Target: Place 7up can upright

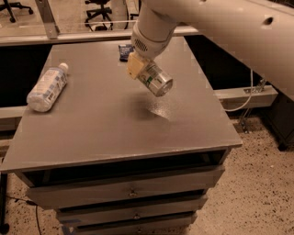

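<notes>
You're partway through. The gripper (140, 69), just above the middle of the frame, is clamped on the can (156, 80). It holds the can by its upper end, so the shiny end points down and to the right. The can is tilted, not upright, and it hangs clear of the table (105, 128). The view is clear there, with the dark shadow on the top below it. The pickup is done. You have yet to turn the can vertical, lower it onto one end and let go.

The table is a flat grey top with bare space under and around the can, so you have room to set it down. A bottle (46, 86) lies on its side at the left edge, well apart from the can. A small dark packet (125, 51) sits near the far edge, just behind the gripper. Drawers (131, 193) fill the front below the top. Around it you'll see a speckled floor (262, 188) at the lower right and office chairs (98, 8) at the upper left.
</notes>
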`<move>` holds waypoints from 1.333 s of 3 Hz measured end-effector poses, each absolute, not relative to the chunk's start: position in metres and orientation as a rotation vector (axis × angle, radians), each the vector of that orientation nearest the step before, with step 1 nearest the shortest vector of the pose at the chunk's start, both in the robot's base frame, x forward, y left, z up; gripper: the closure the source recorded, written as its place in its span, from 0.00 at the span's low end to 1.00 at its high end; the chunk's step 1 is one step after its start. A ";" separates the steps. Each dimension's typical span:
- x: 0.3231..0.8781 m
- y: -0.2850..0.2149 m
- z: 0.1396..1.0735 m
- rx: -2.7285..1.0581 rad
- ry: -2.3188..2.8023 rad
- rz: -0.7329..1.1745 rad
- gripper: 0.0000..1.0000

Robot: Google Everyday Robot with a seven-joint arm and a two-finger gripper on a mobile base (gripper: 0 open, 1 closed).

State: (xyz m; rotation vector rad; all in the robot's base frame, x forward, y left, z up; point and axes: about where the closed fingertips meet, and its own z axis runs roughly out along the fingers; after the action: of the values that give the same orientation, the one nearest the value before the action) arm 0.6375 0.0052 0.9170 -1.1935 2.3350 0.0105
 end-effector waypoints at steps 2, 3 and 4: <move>0.638 -0.005 0.971 -1.211 2.031 0.269 1.00; 0.643 -0.015 0.979 -1.167 1.870 0.459 1.00; 0.650 -0.035 0.961 -1.069 1.719 0.691 1.00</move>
State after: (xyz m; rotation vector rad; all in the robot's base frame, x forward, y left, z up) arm 0.6502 -0.0347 0.9612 -1.0688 1.7191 0.6915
